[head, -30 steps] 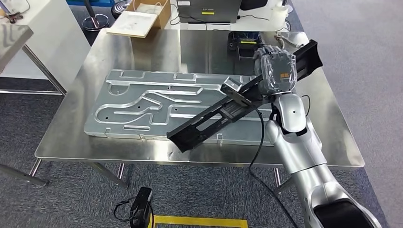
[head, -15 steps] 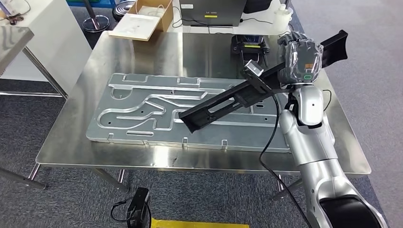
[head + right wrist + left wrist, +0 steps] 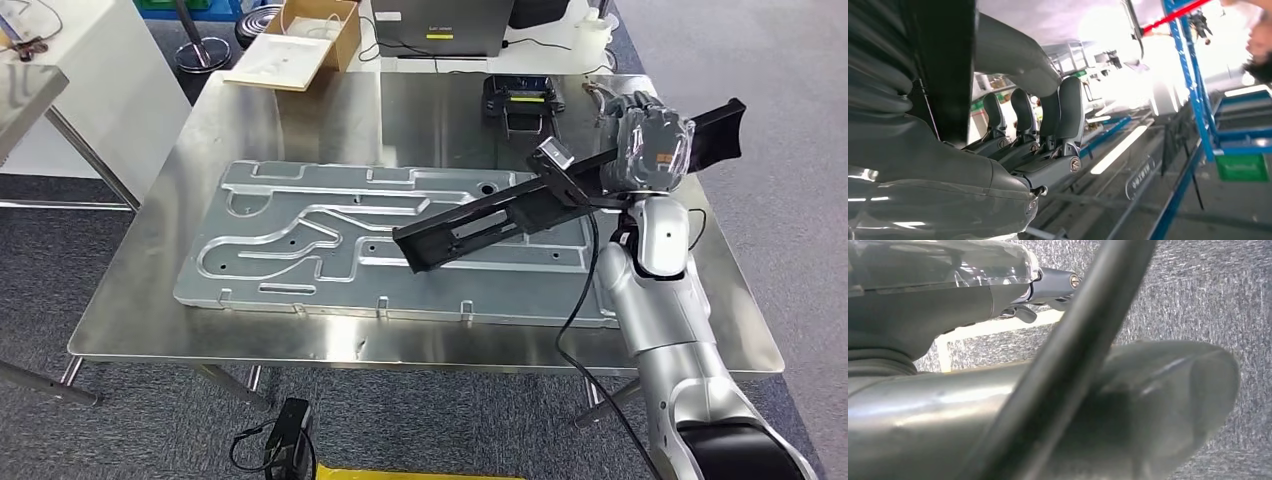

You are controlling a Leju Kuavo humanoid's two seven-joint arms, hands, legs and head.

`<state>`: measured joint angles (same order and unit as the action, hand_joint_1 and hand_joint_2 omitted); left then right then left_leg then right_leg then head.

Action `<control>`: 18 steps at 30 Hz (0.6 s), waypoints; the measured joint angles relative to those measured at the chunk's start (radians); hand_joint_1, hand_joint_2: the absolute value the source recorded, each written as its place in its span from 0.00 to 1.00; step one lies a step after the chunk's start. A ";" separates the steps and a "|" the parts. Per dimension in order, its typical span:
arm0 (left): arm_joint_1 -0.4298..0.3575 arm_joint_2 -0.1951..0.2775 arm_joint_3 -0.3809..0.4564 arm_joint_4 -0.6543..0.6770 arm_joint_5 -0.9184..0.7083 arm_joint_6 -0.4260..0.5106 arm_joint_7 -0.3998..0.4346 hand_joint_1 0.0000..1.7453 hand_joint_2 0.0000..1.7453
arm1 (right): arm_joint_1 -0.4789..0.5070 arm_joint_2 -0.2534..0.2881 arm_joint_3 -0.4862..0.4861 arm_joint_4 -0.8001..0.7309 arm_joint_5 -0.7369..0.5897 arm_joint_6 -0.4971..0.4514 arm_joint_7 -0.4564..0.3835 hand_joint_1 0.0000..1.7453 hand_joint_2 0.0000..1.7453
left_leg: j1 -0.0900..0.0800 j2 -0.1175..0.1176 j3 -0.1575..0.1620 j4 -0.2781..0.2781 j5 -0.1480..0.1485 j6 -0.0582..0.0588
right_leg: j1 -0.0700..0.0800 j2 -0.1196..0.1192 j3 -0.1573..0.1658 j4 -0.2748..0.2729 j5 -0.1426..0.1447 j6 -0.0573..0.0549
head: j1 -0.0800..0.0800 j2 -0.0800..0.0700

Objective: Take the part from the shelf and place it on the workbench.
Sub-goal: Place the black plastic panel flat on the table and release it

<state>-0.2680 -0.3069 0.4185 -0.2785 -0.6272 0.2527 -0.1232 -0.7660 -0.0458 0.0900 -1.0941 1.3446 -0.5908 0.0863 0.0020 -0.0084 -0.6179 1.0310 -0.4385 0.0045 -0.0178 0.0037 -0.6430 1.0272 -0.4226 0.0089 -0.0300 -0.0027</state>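
A long black slotted part (image 3: 490,220) hangs slanted above the steel workbench (image 3: 420,110), over the right half of a large machined aluminium plate (image 3: 300,230). My right hand (image 3: 655,150) grips the part near its far, higher end; the lower end points toward the plate's middle. In the right wrist view the dark fingers (image 3: 1048,125) wrap around the black part (image 3: 945,65). In the left wrist view my left hand (image 3: 948,295) hangs over grey carpet, its fingers mostly hidden.
At the workbench's far edge stand a cardboard box (image 3: 300,45), a laptop (image 3: 440,22) and a black device (image 3: 518,100). A white cabinet (image 3: 90,70) stands to the left. The black camera mount on my left wrist hangs above the floor. Blue shelving (image 3: 1198,90) and a person (image 3: 1260,40) appear in the right wrist view.
My right hand has carried the black part to the right and farther over the bench, and the part now lies flatter. The view has shifted slightly.
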 joint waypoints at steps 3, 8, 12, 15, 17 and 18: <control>-0.001 0.002 0.000 -0.001 0.005 0.000 0.000 0.00 0.00 | 0.002 0.000 -0.001 0.028 0.010 -0.006 0.001 1.00 1.00 | 0.002 0.002 -0.046 0.112 -0.067 -0.014 | -0.005 -0.002 0.007 -0.005 0.000 -0.013 | 0.000 0.000; 0.001 0.006 0.000 -0.001 0.010 0.002 0.003 0.00 0.00 | 0.023 0.003 -0.003 0.083 0.020 -0.013 0.002 1.00 1.00 | 0.003 0.002 -0.105 0.229 -0.076 -0.013 | -0.002 -0.001 0.011 -0.003 -0.004 -0.018 | 0.000 0.000; -0.005 0.008 0.000 -0.003 0.013 0.003 0.006 0.00 0.00 | 0.028 0.010 -0.003 0.130 0.024 -0.014 0.006 1.00 1.00 | -0.001 0.001 -0.005 0.014 0.010 0.005 | 0.003 0.002 0.009 0.002 -0.006 -0.007 | 0.000 0.000; -0.007 0.009 0.000 -0.003 0.020 0.004 0.009 0.00 0.00 | 0.035 0.015 -0.003 0.175 0.030 -0.017 0.008 1.00 1.00 | 0.000 0.001 0.001 -0.006 0.010 0.015 | 0.003 0.001 0.007 0.001 -0.005 0.009 | 0.000 0.000; -0.011 0.010 -0.001 -0.003 0.023 0.004 0.009 0.00 0.00 | 0.036 0.023 -0.004 0.208 0.031 -0.028 0.008 1.00 1.00 | 0.004 0.002 0.007 -0.017 0.018 0.026 | 0.001 0.000 -0.010 0.044 -0.038 0.017 | 0.000 0.000; -0.013 0.010 -0.002 -0.003 0.025 0.004 0.010 0.00 0.00 | 0.036 0.027 -0.004 0.225 0.030 -0.035 0.007 1.00 1.00 | 0.004 0.003 0.009 -0.020 0.020 0.029 | 0.000 -0.001 -0.031 0.094 -0.067 0.020 | 0.000 0.000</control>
<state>-0.2810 -0.2972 0.4168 -0.2815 -0.6025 0.2565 -0.1136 -0.7299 -0.0191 0.0856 -0.8688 1.3750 -0.6262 0.0934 0.0062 -0.0055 -0.6091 1.0114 -0.4186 0.0337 -0.0179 0.0026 -0.6739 1.1210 -0.4893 0.0291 -0.0298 -0.0027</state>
